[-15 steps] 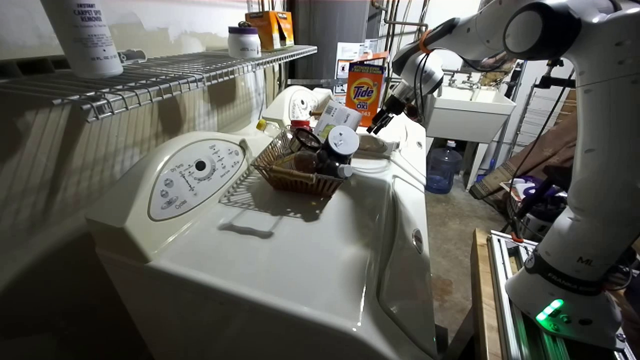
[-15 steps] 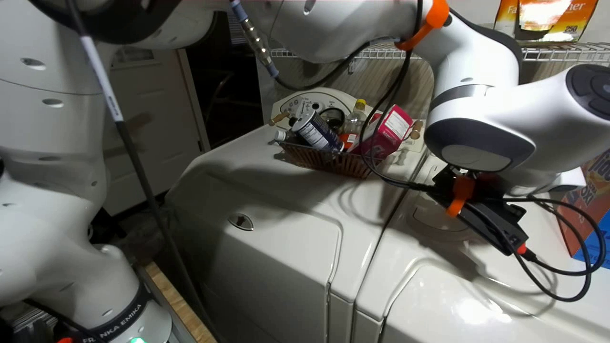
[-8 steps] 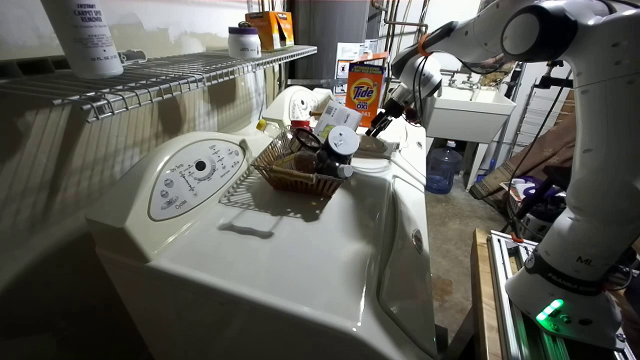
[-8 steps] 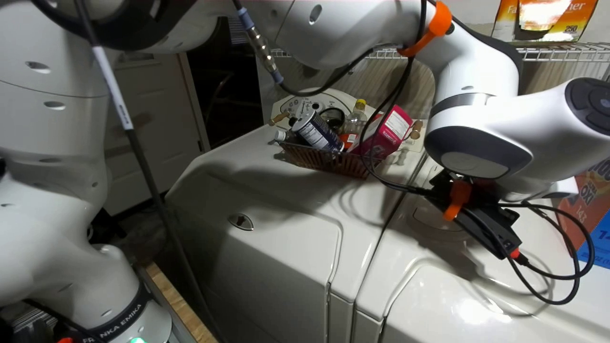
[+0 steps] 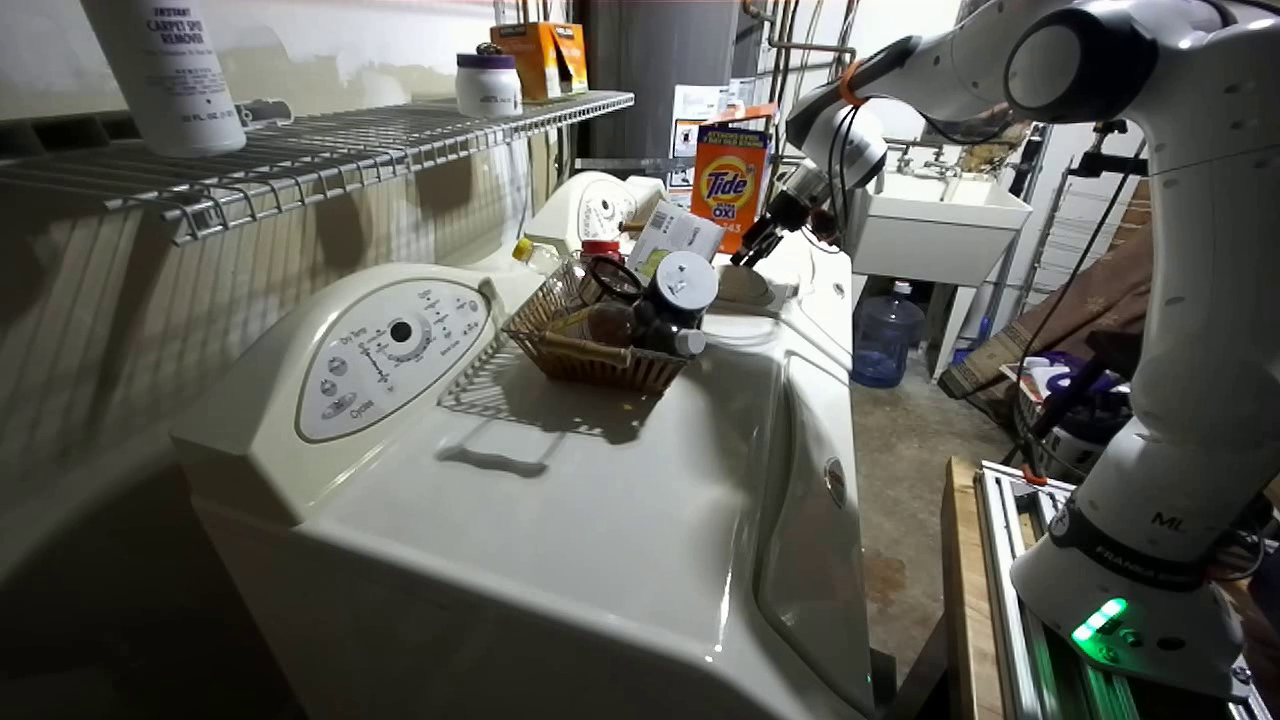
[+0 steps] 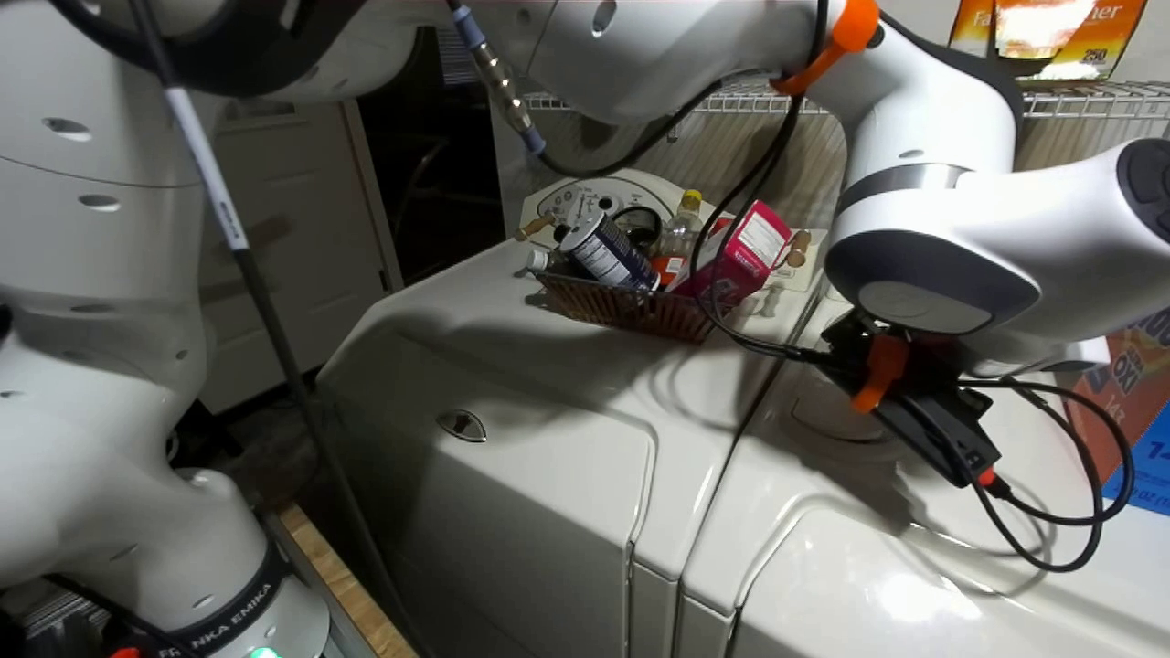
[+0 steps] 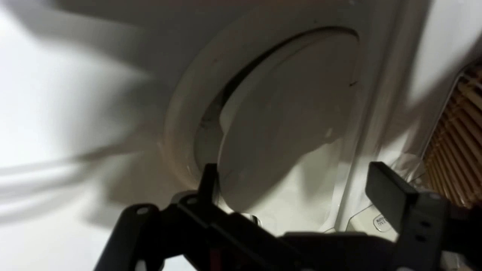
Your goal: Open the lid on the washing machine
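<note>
The white washing machine (image 5: 822,268) stands beyond the nearer machine; it is on the right in an exterior view (image 6: 868,576). Its small rounded lid (image 7: 286,105) sits in an oval recess near the edge, and a dark gap shows along its curved side. The lid looks tilted up; it also shows in both exterior views (image 5: 742,284) (image 6: 836,419). My gripper (image 7: 295,165) is open over the lid (image 5: 748,256). One finger is in the recess beside the lid's curved edge; whether it touches cannot be told. The other finger is apart, past the seam. Nothing is between the fingers.
A wicker basket (image 5: 600,370) full of bottles and boxes stands on the neighbouring machine (image 5: 560,520), close to the gripper, also in the wrist view (image 7: 459,150). A Tide box (image 5: 730,190) stands behind the gripper. A wire shelf (image 5: 400,135) runs along the wall. Loose cables (image 6: 1088,521) hang from the wrist.
My gripper dipped slightly, then rose again by a small amount. The lid looks lighter and a little more raised now. The basket and boxes have not moved.
</note>
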Available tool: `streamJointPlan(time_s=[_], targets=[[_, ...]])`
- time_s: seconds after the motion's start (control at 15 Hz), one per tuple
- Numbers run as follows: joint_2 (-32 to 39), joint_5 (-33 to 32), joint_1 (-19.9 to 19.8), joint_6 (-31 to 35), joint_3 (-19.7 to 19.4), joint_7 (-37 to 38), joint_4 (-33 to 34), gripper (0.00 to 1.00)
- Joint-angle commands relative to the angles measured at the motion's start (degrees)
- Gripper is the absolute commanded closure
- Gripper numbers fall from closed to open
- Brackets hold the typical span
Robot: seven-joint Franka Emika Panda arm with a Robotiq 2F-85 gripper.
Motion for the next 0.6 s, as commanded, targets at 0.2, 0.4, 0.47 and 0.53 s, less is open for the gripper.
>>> streamJointPlan(time_s=[0.2, 0.4, 0.47, 0.53], targets=[[-5.5, 2.2, -0.1, -9.1, 0.3, -1.5, -1.0, 0.0], [-8.7, 1.3, 0.9, -12.0, -0.4, -2.8, -2.5, 0.0], [-9.8, 0.9, 1.3, -12.8, -0.7, -3.4, -3.1, 0.0], [-10.8, 0.2, 1.7, -14.2, -1.0, -3.4, -3.8, 0.0]])
